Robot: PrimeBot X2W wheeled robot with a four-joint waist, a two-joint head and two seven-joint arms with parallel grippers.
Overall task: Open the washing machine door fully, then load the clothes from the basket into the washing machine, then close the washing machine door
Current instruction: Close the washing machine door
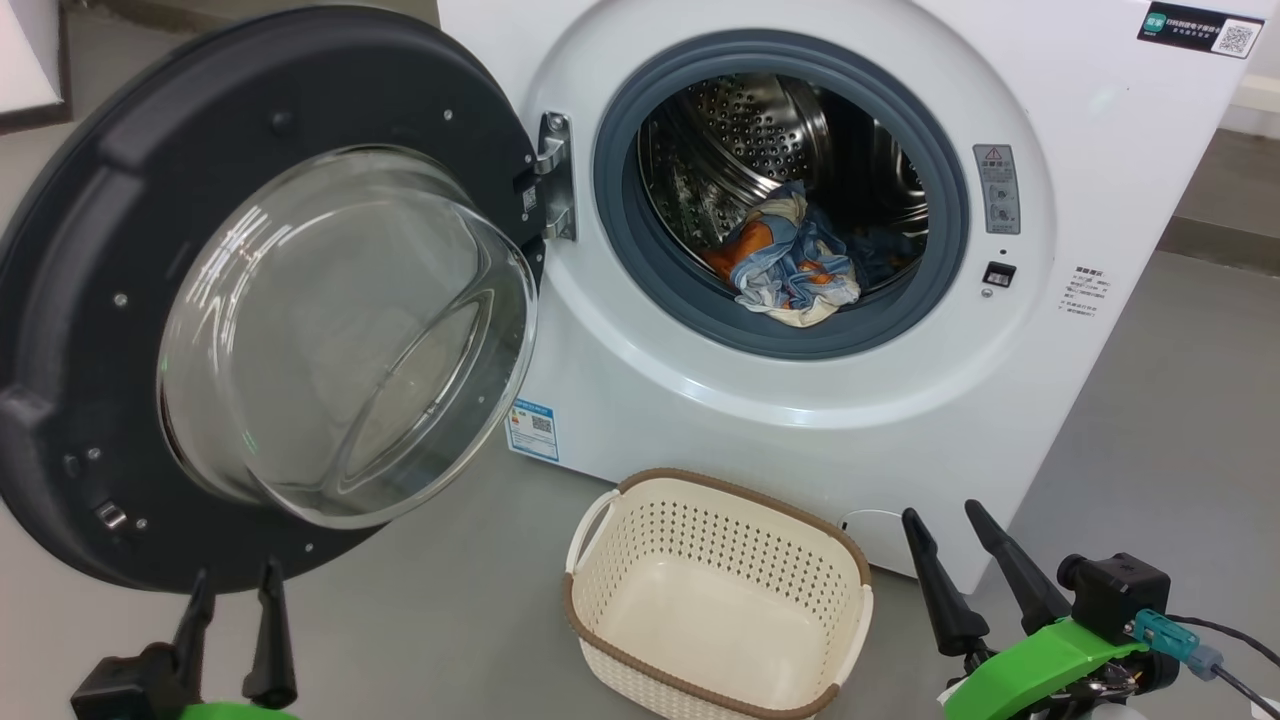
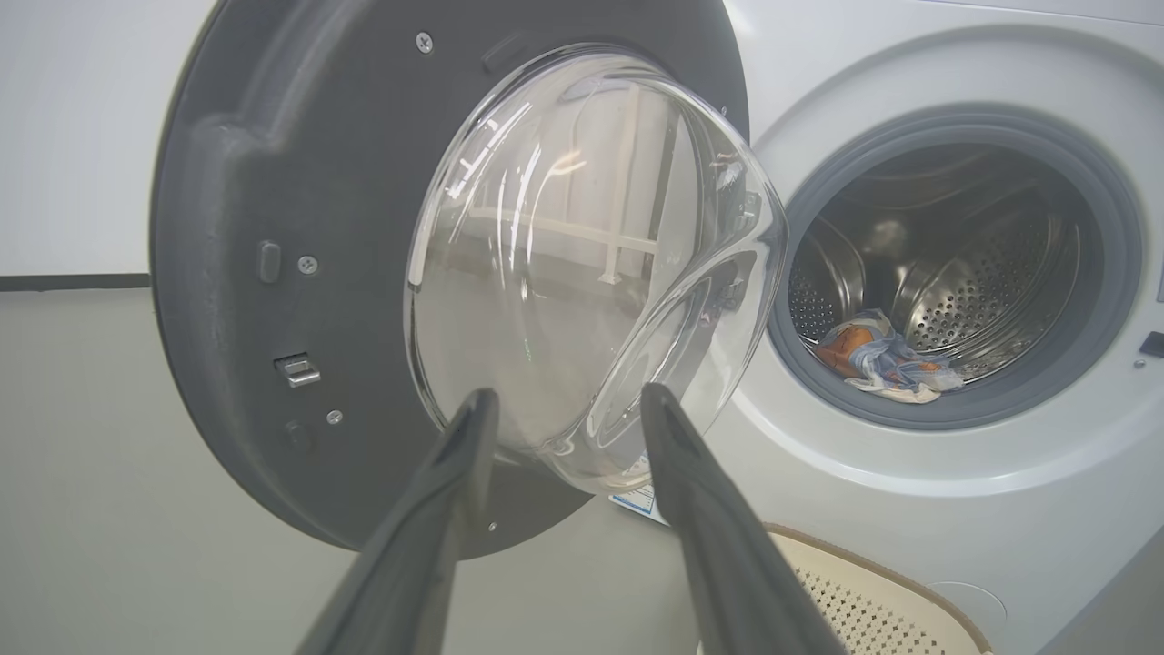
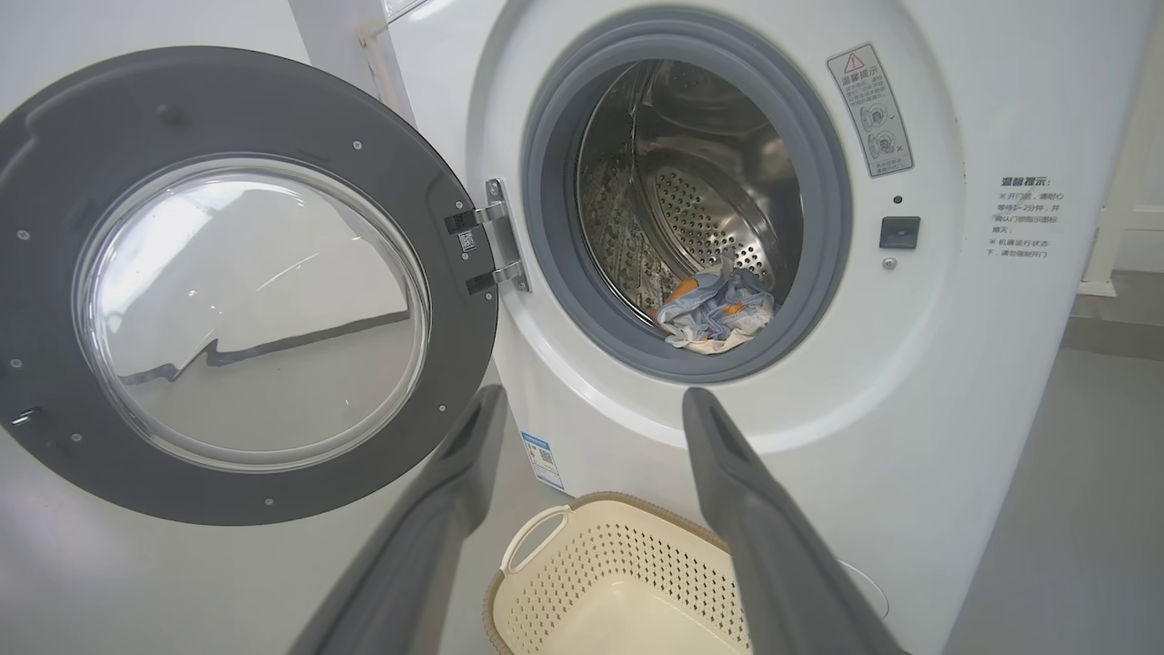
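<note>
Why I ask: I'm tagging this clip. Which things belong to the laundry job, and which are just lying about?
Job in hand: washing machine; washing machine door, swung open; clothes, lying in the drum; basket, empty.

Just there: blue label; warning sticker; QR sticker; all stuck on the machine's front.

One washing machine spans the upper frame, with one round door at the left. One bundle of clothes sits upper centre and one basket bottom centre. There are two claws: the left claw lower left, the right claw lower right.
</note>
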